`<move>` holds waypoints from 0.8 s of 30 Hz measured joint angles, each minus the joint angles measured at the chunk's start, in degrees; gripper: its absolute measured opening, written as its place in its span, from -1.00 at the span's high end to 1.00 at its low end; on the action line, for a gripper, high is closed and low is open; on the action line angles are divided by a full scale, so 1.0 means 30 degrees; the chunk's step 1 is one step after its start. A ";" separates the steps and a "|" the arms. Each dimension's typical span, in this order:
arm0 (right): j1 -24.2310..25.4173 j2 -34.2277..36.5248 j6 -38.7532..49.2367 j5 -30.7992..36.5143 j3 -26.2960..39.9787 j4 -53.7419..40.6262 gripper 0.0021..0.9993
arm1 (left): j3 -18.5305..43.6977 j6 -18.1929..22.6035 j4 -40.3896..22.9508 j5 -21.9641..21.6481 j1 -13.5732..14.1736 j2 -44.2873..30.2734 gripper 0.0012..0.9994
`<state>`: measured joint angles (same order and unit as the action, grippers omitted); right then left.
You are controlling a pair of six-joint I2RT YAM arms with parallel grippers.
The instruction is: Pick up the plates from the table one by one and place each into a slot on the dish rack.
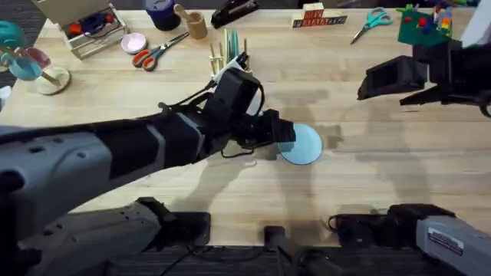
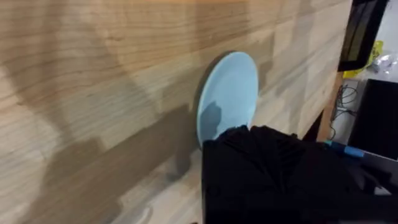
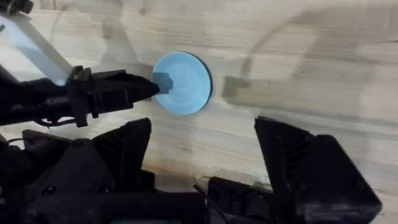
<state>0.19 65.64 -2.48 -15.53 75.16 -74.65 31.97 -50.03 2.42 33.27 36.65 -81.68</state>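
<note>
Pale blue plate (image 1: 301, 144) mid-table lies flat with its edge just below the shut left gripper (image 1: 282, 135), right gripper (image 3: 202, 155) jaws apart, so next it probably needs lifting toward the dish rack (image 1: 228, 52).

orange scissors (image 1: 155, 50) | teal scissors (image 1: 371, 21) | wooden cup (image 1: 196, 24) | pink dish (image 1: 133, 42) | black stapler (image 1: 234, 11)

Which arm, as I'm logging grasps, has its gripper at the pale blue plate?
The left arm: its gripper is at the pale blue plate's rim on the table, while the right gripper hangs well apart, jaws open.
</note>
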 joint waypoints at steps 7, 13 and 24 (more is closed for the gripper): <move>0.0000 0.0004 0.0000 0.0000 0.0000 0.0000 -0.99 | 0.0000 0.0200 0.0758 -0.0004 0.0076 -0.1090 0.92; 0.0000 0.0004 0.0000 0.0000 0.0000 0.0000 -0.99 | 0.0000 0.0404 0.1129 0.0004 0.0076 -0.1912 0.92; 0.0000 0.0004 0.0000 0.0000 0.0000 0.0000 -0.99 | 0.0150 0.0477 0.1930 0.0642 0.0076 -0.3068 0.92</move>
<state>0.19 65.65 -2.48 -15.53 75.16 -74.65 32.42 -48.60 8.20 35.19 36.88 -90.88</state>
